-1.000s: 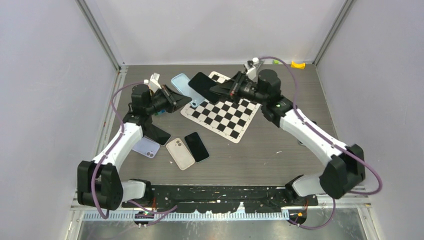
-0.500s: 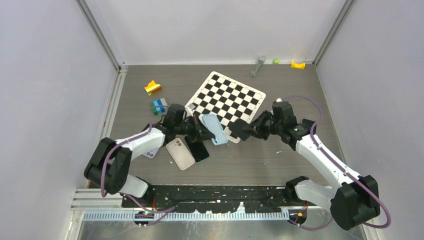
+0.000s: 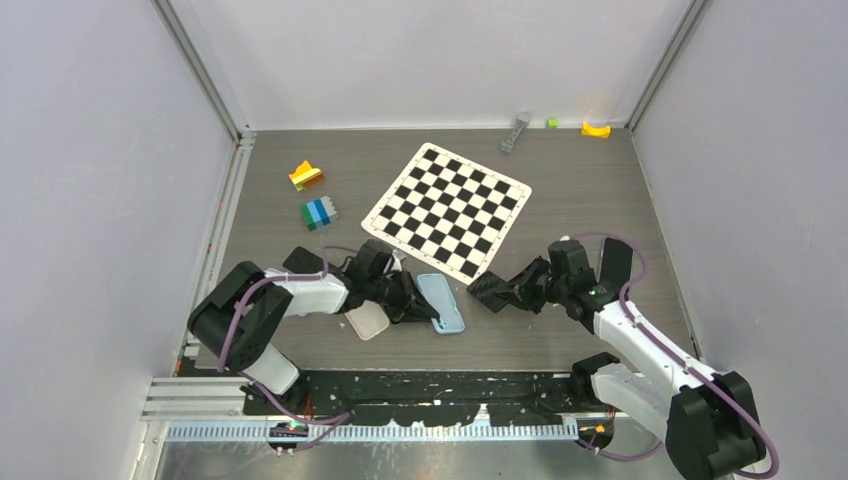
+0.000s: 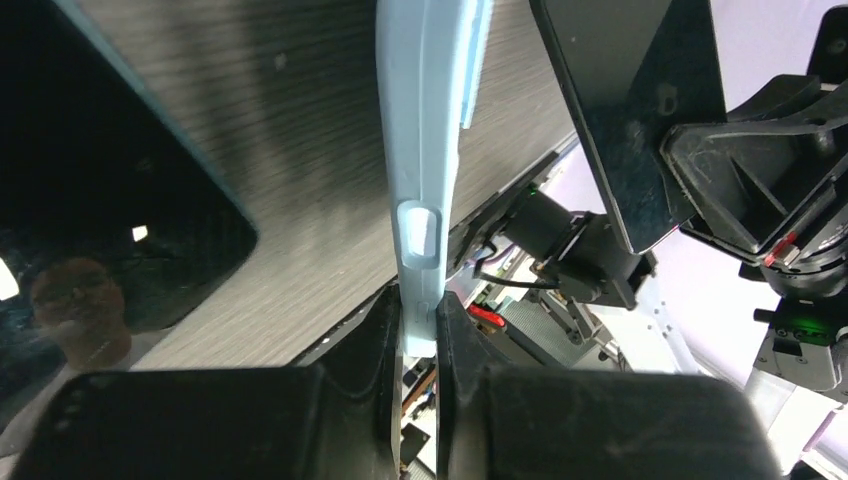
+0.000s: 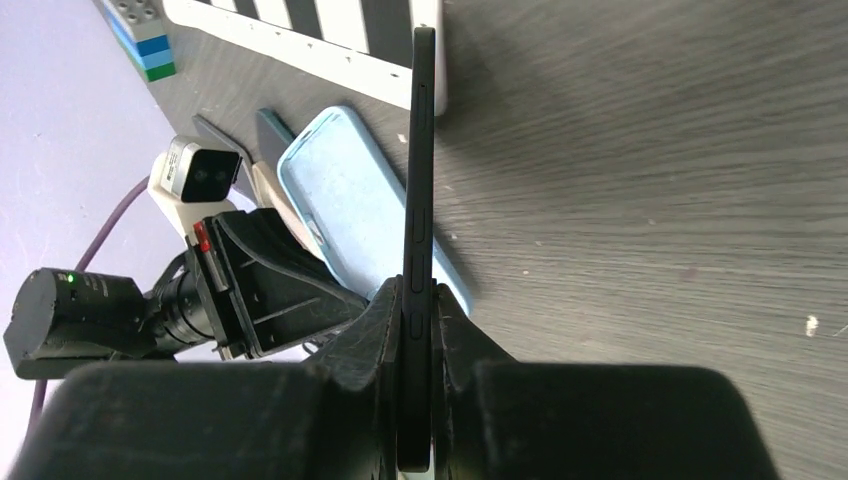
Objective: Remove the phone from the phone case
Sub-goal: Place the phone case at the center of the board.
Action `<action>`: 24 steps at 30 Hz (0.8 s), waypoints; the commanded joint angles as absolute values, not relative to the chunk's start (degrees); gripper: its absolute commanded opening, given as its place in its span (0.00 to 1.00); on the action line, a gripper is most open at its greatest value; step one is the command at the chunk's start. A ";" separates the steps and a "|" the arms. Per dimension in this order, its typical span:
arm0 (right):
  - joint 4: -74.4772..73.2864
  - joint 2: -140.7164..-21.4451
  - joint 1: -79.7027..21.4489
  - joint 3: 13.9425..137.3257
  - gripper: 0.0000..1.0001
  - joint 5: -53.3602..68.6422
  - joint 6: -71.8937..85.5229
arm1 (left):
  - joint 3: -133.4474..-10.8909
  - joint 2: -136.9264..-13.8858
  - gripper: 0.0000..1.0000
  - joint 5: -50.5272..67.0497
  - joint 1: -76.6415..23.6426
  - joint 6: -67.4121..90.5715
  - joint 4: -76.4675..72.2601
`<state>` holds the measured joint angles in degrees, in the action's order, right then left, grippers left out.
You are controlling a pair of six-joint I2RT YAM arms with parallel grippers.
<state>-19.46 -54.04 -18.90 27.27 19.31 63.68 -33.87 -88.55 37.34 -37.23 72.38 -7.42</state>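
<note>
View from above: shows the left end effector [image 3: 428, 313] low at the near side of the desk [image 3: 600, 200], shut tight on the rim of the case [image 3: 443, 300], pale blue and lying nearly flat; cannot tell whether touching the wood. Puts the right end effector [image 3: 512, 296] just to the right, clamped on the phone [image 3: 485, 292], near the case but apart from it. Judged from that, leaves the phone already out, with only the setting down to do. Takes in a white case [image 3: 367, 320] just left of the blue one and a checkerboard [image 3: 447, 208] farther back. From the left wrist: shows both fingers [image 4: 375, 335] pinching the thin wall of the case [image 4: 425, 130] close to its end, with little overlap, so could slip or twist free under a quick swing. Shows a spare phone [image 4: 110, 200] flat on the desk close by, liable to be knocked by a low sweep. From the right wrist: shows the phone [image 5: 420, 150] edge-on, gripped across its faces at one end and seemingly clear of the desk. Could pivot in so narrow a hold, or land hard if released from this height; could also clip the case [image 5: 350, 200] or the checkerboard [image 5: 340, 25] edge if carried forward carelessly.
</note>
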 commanded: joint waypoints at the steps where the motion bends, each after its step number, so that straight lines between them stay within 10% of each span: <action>1: -7.25 -52.69 -18.63 23.16 0.01 21.96 67.21 | -30.92 -90.23 0.01 37.28 -40.10 78.04 -16.17; 24: -20.80 -62.09 -18.63 24.89 0.44 19.11 61.30 | -37.12 -88.07 0.64 31.73 -43.33 69.31 -0.63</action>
<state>-15.18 -61.12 -18.63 23.05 22.81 62.89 -32.73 -91.68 34.46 -43.13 75.18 -10.24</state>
